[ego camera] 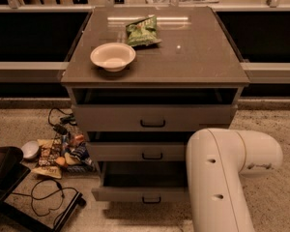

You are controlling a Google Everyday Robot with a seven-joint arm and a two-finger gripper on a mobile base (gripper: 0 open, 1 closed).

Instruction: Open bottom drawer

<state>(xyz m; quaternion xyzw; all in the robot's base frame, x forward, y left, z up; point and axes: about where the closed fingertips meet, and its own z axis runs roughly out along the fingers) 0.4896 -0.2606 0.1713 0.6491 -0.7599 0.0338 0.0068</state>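
Observation:
The bottom drawer [142,195] of the grey cabinet is pulled out, showing its plain grey inside [144,174] and a small black bar handle [151,200]. The middle drawer [137,152] and top drawer [152,117] stand above it, each out a little less. My white arm [222,173] fills the lower right and covers the right end of the drawers. The gripper itself is out of view.
A white bowl [112,56] and a green snack bag [141,30] lie on the cabinet top [193,57]. Snack packets, a small bowl and black cables [53,158] litter the floor at left, by a dark object [5,175].

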